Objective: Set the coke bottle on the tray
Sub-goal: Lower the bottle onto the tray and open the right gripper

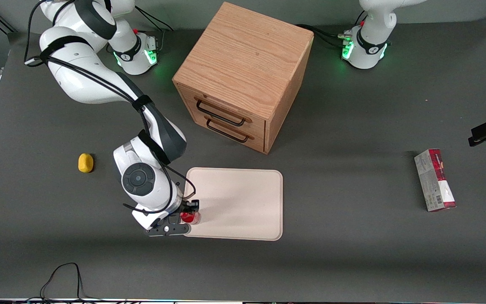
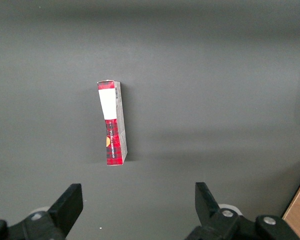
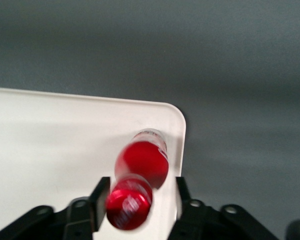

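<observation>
The coke bottle (image 1: 190, 217), small and red with a red cap, stands on the tray (image 1: 243, 202) at the corner nearest the front camera, toward the working arm's end. The tray is flat, pale cream, with rounded corners. My right gripper (image 1: 189, 211) is directly above the bottle. In the right wrist view the gripper (image 3: 141, 194) is open, with its fingers on either side of the bottle (image 3: 142, 162). The blurred cap (image 3: 130, 201) leans against one finger (image 3: 100, 197), with a gap to the other. The tray's rim (image 3: 181, 135) runs close beside the bottle.
A wooden drawer cabinet (image 1: 243, 71) with two black handles stands farther from the front camera than the tray. A small yellow object (image 1: 85, 163) lies toward the working arm's end. A red-and-grey carton (image 1: 435, 179) lies toward the parked arm's end and also shows in the left wrist view (image 2: 112, 125).
</observation>
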Controlling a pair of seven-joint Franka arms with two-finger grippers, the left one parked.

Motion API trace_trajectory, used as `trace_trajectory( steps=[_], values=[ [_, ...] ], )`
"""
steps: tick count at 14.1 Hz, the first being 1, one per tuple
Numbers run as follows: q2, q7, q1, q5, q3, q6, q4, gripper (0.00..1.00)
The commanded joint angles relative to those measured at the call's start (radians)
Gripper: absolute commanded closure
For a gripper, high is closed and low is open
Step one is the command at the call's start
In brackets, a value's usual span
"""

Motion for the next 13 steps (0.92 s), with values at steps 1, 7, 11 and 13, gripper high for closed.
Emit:
trace_trajectory(
  steps=[1, 7, 11, 13],
  values=[
    [0.006, 0.043, 0.015, -0.027, -0.011, 0.01, 0.027, 0.0],
    [-0.149, -0.068, 0.021, 0.006, -0.092, -0.128, -0.089, 0.0],
    [-0.402, -0.288, 0.053, 0.347, -0.348, -0.14, -0.307, 0.0],
    [-0.584, -0.342, 0.052, 0.364, -0.404, -0.166, -0.48, 0.0]
  ],
)
